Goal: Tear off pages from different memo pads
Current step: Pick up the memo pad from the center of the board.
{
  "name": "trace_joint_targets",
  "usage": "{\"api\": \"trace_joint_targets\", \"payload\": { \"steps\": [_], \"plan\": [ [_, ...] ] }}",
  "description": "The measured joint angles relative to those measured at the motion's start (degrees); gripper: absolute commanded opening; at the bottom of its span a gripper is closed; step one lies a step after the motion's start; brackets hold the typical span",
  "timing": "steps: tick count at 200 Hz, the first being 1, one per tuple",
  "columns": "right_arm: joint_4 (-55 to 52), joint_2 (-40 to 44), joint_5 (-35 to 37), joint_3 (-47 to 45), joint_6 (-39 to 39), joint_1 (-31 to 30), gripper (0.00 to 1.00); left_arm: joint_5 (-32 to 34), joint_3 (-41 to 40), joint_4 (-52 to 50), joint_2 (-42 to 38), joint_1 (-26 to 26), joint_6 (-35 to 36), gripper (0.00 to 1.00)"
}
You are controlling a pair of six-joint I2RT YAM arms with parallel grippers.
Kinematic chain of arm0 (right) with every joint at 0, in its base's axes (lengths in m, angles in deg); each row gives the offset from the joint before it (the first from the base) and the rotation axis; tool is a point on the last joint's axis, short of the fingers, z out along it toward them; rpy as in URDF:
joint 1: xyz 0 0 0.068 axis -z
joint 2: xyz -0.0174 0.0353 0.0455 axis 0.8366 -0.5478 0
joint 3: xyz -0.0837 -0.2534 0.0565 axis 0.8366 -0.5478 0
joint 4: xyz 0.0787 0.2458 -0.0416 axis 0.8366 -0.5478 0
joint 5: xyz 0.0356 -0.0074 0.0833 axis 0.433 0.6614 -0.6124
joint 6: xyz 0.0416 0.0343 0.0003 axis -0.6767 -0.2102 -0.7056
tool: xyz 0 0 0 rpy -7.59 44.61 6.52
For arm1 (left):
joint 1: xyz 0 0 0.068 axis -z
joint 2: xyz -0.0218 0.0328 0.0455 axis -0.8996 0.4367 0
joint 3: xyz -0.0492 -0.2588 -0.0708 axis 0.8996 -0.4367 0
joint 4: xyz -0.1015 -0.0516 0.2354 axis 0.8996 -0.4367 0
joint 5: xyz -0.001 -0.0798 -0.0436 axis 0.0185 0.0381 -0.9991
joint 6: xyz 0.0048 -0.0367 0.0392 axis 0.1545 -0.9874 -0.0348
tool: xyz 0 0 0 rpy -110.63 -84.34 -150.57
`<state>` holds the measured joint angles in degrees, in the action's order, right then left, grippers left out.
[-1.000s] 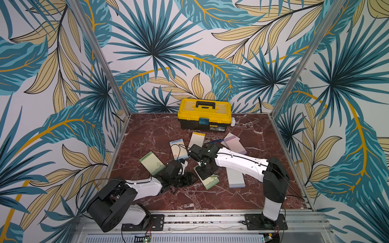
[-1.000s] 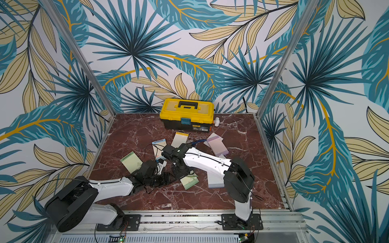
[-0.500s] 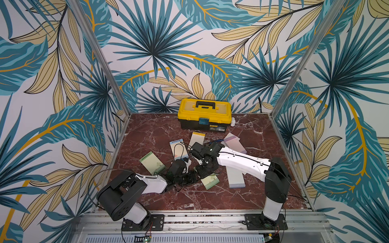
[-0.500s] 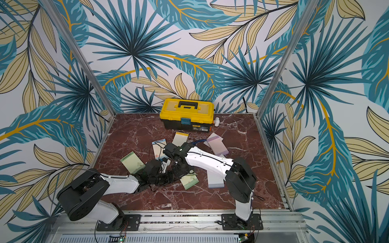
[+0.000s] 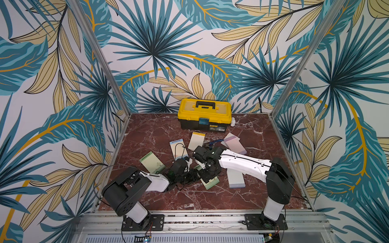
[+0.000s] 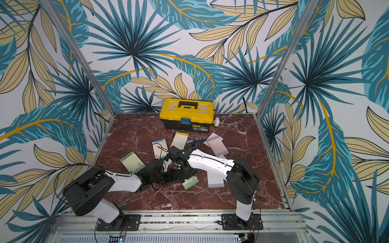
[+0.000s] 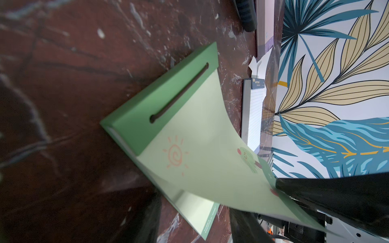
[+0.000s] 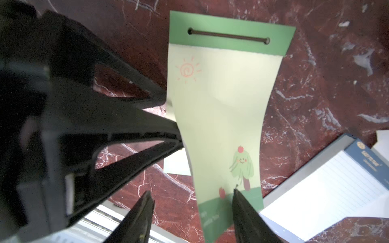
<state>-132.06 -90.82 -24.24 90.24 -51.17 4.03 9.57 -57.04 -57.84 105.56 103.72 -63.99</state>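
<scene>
Matt green paper memo pad (image 7: 160,101), thin smooth pale-green paper page (image 7: 200,164); glossy red-brown marble-look tabletop (image 7: 73,84); yellow plastic toolbox (image 5: 204,110) w/ slight sheen

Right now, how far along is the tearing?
Apparently done: a loose pale sheet by the pink-lilac pad. In hand: the green pad's top page is lifted, still joined at the header, with the right end effector open at its free end. Left: tearing it free, then the cream pad and blue-bordered pad.

A green memo pad (image 7: 160,101) lies flat well in front of the yellow toolbox (image 5: 204,113), its pale-green top page (image 7: 210,157), printed with sun and tree, curling upward from the header.
</scene>
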Motion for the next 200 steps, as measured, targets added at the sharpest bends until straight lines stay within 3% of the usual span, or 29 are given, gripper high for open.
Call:
{"api": "trace_joint_targets", "payload": {
  "steps": [31,65,103,136,200],
  "plan": [
    [1.2,0.1,3.1,-0.9,1.8,0.0,0.00,0.1,0.0,0.0,0.0,0.1,0.0,0.53],
    [2.5,0.1,4.8,-1.0,3.1,0.0,0.00,0.5,-0.4,-0.9,-1.2,0.1,-0.1,0.59],
    [1.6,1.7,5.8,0.4,4.4,0.0,0.00,3.1,-1.7,-8.2,-8.9,0.1,0.2,0.72],
    [0.3,6.2,5.9,3.2,5.3,0.1,0.00,4.7,-1.7,-12.8,-13.1,0.1,2.2,0.72],
    [-1.2,11.1,3.3,4.9,7.0,0.1,0.00,5.9,-0.9,-13.4,-13.5,0.0,5.9,0.72]
  ]
}}
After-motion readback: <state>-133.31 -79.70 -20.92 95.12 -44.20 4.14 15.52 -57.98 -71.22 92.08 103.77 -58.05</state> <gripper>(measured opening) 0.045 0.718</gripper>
